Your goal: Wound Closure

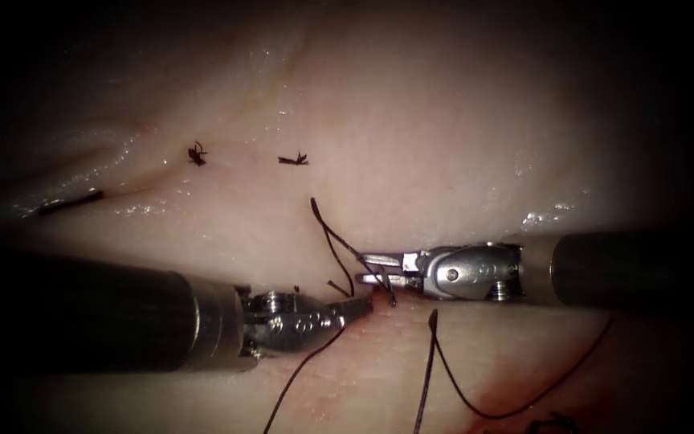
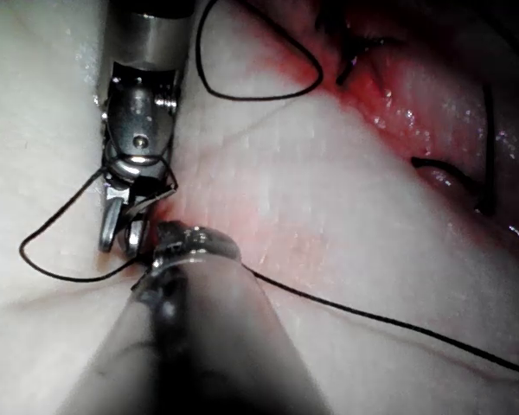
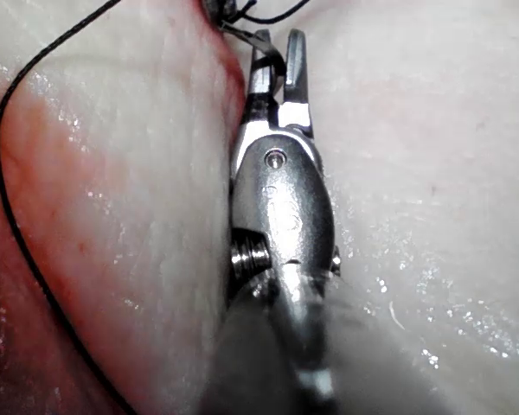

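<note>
My left tool comes in from the left, its jaws shut on the dark thread at the reddened cut in the tissue. That strand trails down to the lower left. My right tool lies level just above it, jaws slightly open, with thread looped across them and rising in an arc. In the left wrist view the loop hangs round the right tool beside my left tool. In the right wrist view the parted jaws have thread across them. I cannot make out the needle.
Two tied knots with short cut ends sit on the tissue farther back, and a dark stitch mark at the far left. A long slack strand curves below the right shaft. Red fluid wets the cut.
</note>
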